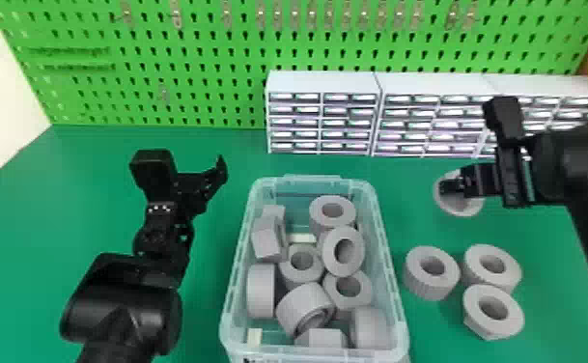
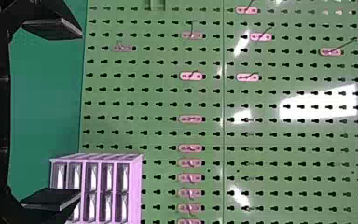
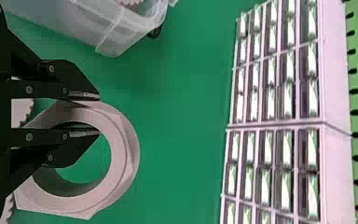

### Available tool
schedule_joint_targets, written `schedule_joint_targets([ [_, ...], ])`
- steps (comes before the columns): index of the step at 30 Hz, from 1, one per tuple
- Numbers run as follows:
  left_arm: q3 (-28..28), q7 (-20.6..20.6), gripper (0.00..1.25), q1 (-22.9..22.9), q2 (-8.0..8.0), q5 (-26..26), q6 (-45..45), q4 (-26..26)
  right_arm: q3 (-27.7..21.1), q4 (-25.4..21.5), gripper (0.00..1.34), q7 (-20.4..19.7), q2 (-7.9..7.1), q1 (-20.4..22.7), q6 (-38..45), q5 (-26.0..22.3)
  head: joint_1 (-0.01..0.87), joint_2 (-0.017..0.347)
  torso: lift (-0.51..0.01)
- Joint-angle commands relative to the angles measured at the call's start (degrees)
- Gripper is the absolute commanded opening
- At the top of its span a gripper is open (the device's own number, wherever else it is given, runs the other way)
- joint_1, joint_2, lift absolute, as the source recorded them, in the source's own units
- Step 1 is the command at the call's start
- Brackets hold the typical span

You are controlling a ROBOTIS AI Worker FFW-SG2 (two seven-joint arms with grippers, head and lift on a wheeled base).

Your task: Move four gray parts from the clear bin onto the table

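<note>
Nearest us, the bin (image 1: 230, 309) stands on the green table (image 1: 17, 231), with a jumble of gray parts (image 1: 302, 309) in it, some upright, some flat. Just right of the bin we have three loose parts (image 1: 510, 318) on the table, grouped close together. Left of the bin, near its far end, we see our left gripper (image 1: 213, 174), empty, its fingers spread wide. Right of the bin, beyond the loose parts, our right gripper (image 1: 447, 187) is clenched on the wall of a ring (image 1: 461, 210); we cannot tell whether that ring touches the table. Behind the bin and to its right stand white drawers (image 1: 324, 82), and farthest off, a green pegboard (image 1: 210, 77)
</note>
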Motion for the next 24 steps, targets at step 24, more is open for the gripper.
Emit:
schedule_joint_targets([
  [24, -0.90, 0.00, 1.16, -0.52, -0.99, -0.37, -0.07, 0.49, -1.91, 16.66, 0.37, 8.10, -0.24, 2.02, -18.65, 6.56, 0.693, 0.072, -0.052],
])
